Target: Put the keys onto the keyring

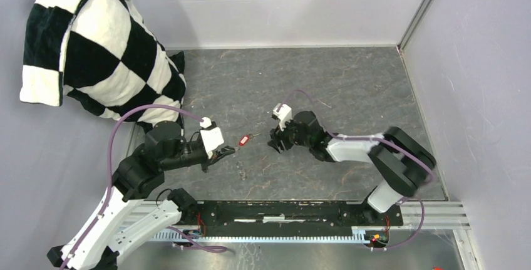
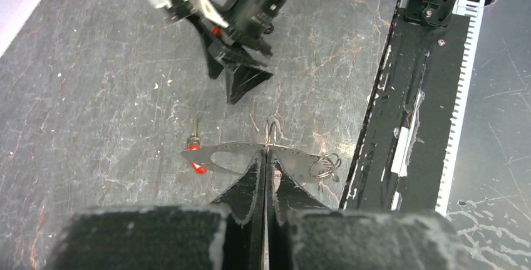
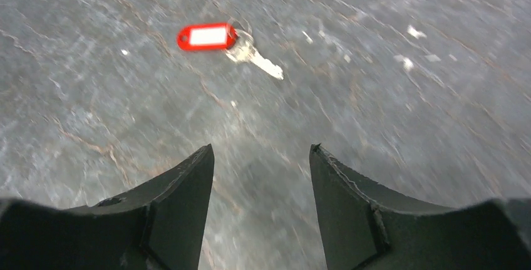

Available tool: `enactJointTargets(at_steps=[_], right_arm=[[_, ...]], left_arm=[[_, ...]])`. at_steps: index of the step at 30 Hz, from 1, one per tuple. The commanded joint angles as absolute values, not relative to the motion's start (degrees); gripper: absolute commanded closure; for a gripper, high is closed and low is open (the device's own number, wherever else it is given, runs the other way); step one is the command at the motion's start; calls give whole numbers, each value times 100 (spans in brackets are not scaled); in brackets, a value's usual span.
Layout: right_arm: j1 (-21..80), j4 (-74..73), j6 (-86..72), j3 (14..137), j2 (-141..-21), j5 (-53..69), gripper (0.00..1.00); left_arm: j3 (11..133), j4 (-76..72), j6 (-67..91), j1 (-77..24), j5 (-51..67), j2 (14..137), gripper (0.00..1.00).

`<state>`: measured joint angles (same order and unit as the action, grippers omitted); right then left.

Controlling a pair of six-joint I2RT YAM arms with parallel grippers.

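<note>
My left gripper (image 1: 224, 152) (image 2: 265, 153) is shut on the keyring (image 2: 228, 157), a silvery oval loop held across its fingertips, with a small wire ring (image 2: 325, 165) at its right end. The red-tagged key (image 1: 245, 139) lies flat on the table just beyond the keyring; in the left wrist view its red tag (image 2: 199, 168) shows partly behind the loop. My right gripper (image 1: 276, 144) (image 3: 260, 151) is open and empty, low over the table, facing the red-tagged key (image 3: 208, 37) from the right. It also shows in the left wrist view (image 2: 230, 77). The black-headed key is out of view.
A black-and-white checkered cushion (image 1: 94, 51) leans in the back left corner. A black rail (image 1: 282, 210) (image 2: 388, 126) runs along the near edge. Grey walls close the back and right sides.
</note>
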<state>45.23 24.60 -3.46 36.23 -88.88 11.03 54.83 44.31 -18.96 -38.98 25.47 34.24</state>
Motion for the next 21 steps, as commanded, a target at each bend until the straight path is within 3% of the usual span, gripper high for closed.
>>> enactJointTargets(at_steps=[1, 8, 14, 21], right_arm=[[4557, 3779, -504, 4386, -9675, 1836, 37], [4711, 3788, -508, 5167, -10503, 1990, 42], [4896, 3263, -196, 5827, -11021, 1692, 52], [4966, 3038, -45, 5967, -11227, 1534, 53]], left_arm=[[5765, 4512, -1962, -3902, 2404, 3320, 98], [5494, 4319, -1569, -3902, 2398, 3097, 98], [5414, 4225, -1271, -3902, 2547, 3133, 98], [5520, 4227, -1237, -3902, 2663, 3188, 98]])
